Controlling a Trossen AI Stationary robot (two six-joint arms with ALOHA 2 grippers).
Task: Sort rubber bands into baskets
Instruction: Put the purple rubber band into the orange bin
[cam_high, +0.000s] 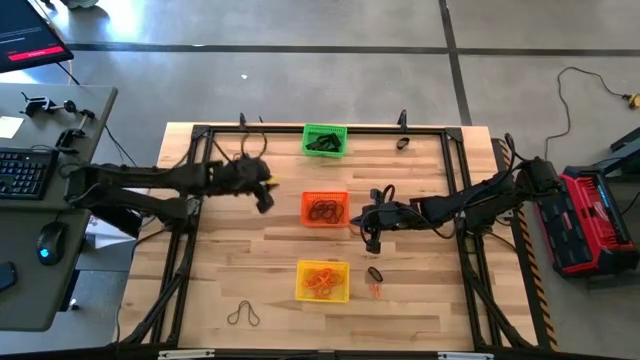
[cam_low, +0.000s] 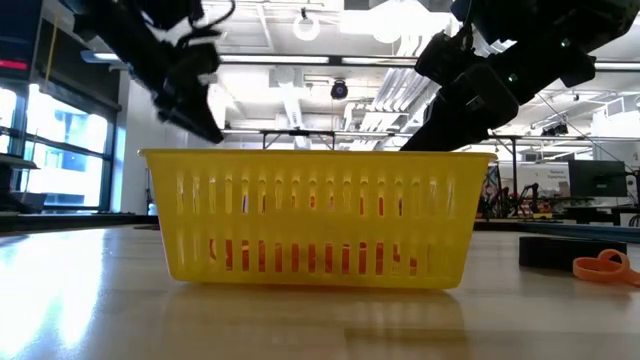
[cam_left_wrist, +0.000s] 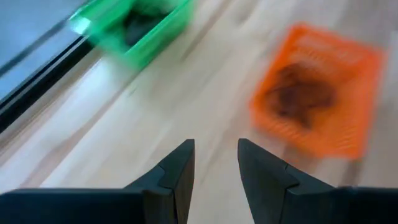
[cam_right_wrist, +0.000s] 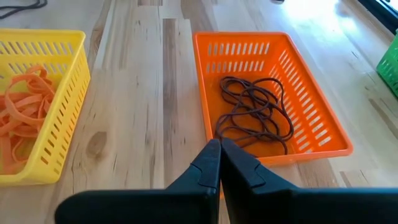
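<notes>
Three baskets stand in a row down the table's middle. The green basket (cam_high: 324, 139) at the far end holds black rubber bands. The orange basket (cam_high: 325, 208) holds thin dark brown bands (cam_right_wrist: 255, 115). The yellow basket (cam_high: 323, 281) holds orange bands (cam_right_wrist: 25, 115). My left gripper (cam_left_wrist: 216, 149) hovers open left of the orange basket (cam_left_wrist: 317, 93), with nothing between its fingers. My right gripper (cam_right_wrist: 219, 148) is shut and empty just right of the orange basket, above the table. Loose bands lie flat on the wood: a black one (cam_high: 375, 273) with an orange one (cam_high: 376, 290), and a thin dark one (cam_high: 243, 316).
Another black band (cam_high: 402, 143) lies by the far right of the black frame that rims the table. In the low view the yellow basket (cam_low: 315, 215) fills the middle, with an orange band (cam_low: 605, 265) to its right. A desk with a keyboard (cam_high: 25, 170) stands left of the table.
</notes>
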